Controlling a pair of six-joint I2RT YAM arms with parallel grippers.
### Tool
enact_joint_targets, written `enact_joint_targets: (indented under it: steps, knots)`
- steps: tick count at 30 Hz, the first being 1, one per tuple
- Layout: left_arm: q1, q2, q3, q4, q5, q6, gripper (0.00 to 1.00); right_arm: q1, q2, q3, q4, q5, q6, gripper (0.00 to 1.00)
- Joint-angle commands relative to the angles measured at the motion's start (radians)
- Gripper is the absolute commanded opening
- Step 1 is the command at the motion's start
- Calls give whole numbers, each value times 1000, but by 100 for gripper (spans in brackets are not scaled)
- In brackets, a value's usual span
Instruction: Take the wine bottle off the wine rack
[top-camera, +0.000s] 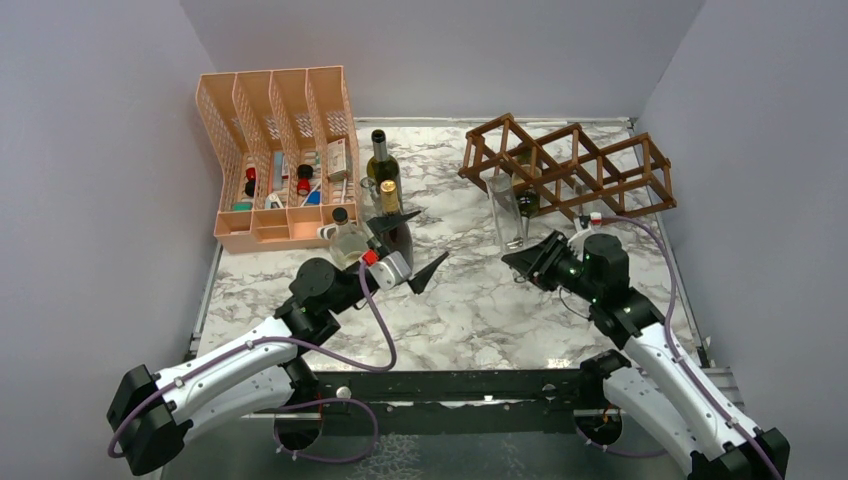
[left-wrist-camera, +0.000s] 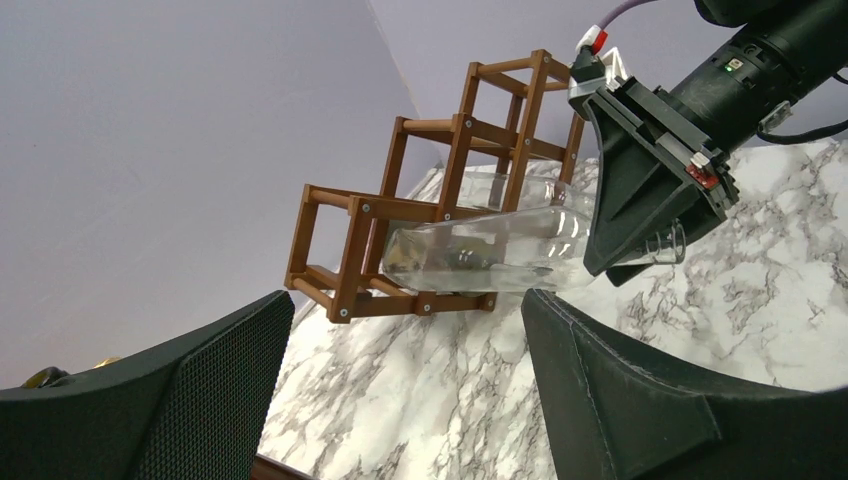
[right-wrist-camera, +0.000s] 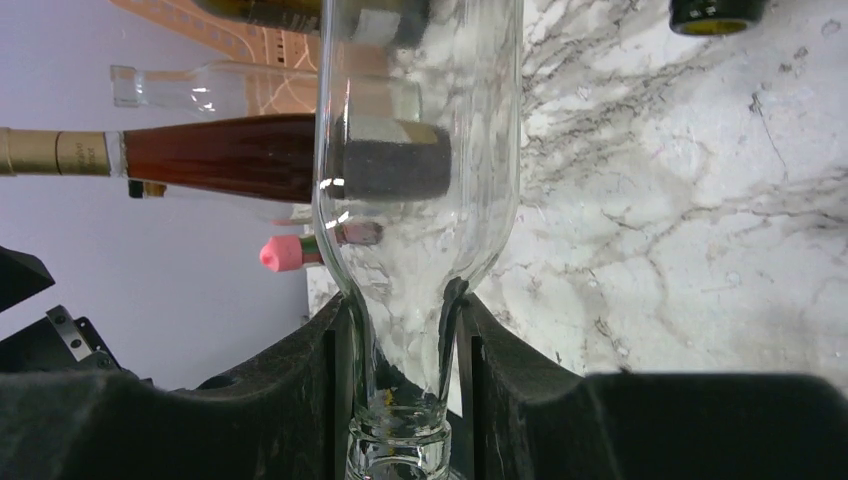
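Marble tabletop (top-camera: 470, 300) below, right jaws clamp neck of clear wine bottle (top-camera: 507, 205) by wine rack (top-camera: 572, 163); left jaws apart

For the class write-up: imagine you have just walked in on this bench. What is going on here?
The right gripper is shut on the neck of a clear glass wine bottle. The bottle's base end is at the dark wooden wine rack, and it is hard to tell whether it is fully free of the frame. The left gripper is open and empty above the marble table. A dark bottle lies in the rack.
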Motion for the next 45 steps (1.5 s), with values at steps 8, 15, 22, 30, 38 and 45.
enact_joint_targets:
  steps: [8, 15, 22, 30, 38, 45]
  knots:
    - [-39, -3, -12, 32, 150, -8, 91, 6, -120, 185, -415, -97, -167, 1]
    - [-90, 85, 10, 19, 379, -44, 93, 6, -76, 356, -737, -174, -405, 1]
    - [-182, 211, 45, -22, 342, -61, 92, 5, -14, 506, -995, -169, -594, 1]
    - [-258, 375, 179, -150, 325, -61, 91, 5, -25, 497, -1064, -186, -656, 1]
    - [-356, 579, 423, -415, 289, 14, 88, 5, -55, 480, -1065, -228, -660, 1]
    - [-375, 676, 499, -416, 272, 17, 87, 6, -71, 479, -1065, -249, -670, 1]
